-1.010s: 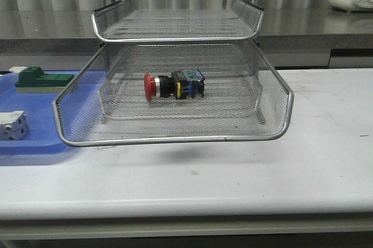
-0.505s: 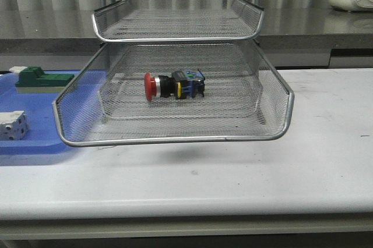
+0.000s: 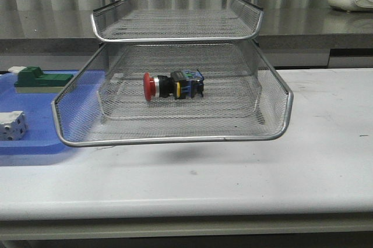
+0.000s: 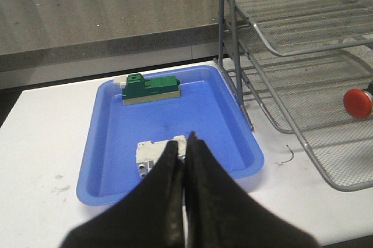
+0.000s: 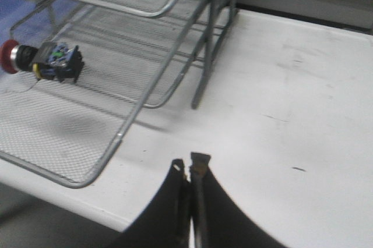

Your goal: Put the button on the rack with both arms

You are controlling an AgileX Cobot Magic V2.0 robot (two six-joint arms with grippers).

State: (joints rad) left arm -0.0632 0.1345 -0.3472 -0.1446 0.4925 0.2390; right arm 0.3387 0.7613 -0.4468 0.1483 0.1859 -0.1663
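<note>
Button [image 3: 173,85] lies on its side in the rack's [image 3: 175,138] lower tier, red cap leftward; left fingers [image 4: 185,160] and right fingers [image 5: 189,173] both clenched, empty, over the table [image 3: 262,172].

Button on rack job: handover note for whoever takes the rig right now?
Left claw: shut, empty, held high in front of the blue tray, well short of the white grey-dotted block.
Right claw: shut, empty, over bare table beside the rack.
Button: lying on its side on the rack's lower tier visible in the front view, red cap toward the robot's left, nothing touching it.
Green-and-white block sits in the blue tray.
So far: button is on the rack, both claws clear.
Left: probably settle the button, then park the arms.
</note>
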